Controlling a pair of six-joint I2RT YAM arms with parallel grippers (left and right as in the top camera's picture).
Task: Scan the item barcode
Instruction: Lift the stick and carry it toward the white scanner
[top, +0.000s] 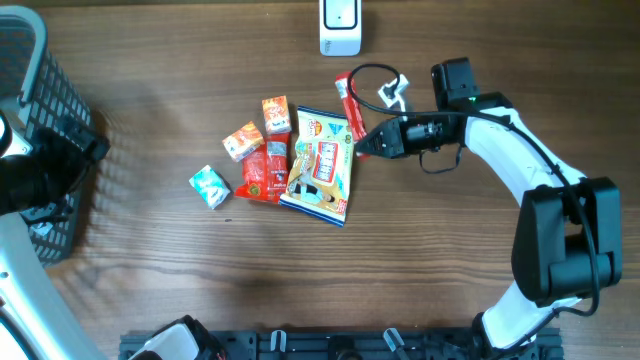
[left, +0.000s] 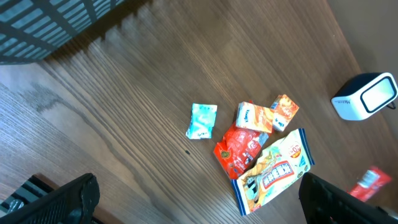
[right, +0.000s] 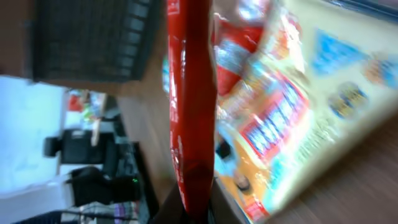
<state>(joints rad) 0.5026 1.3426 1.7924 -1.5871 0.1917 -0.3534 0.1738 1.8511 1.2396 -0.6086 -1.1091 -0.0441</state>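
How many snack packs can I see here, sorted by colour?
Red packs: 2, a long red plastic stick and a flat red plastic pouch
Orange cardboard cartons: 2
Small teal plastic packet: 1
Large yellow-and-blue plastic bag: 1
Total: 6

Even soft light, faint shadows. Right wrist view badly blurred, red packet (right: 189, 112) smeared; others sharp.

Glossy plastic red packet (right: 189, 124), matt wood-grain table (top: 450, 280)
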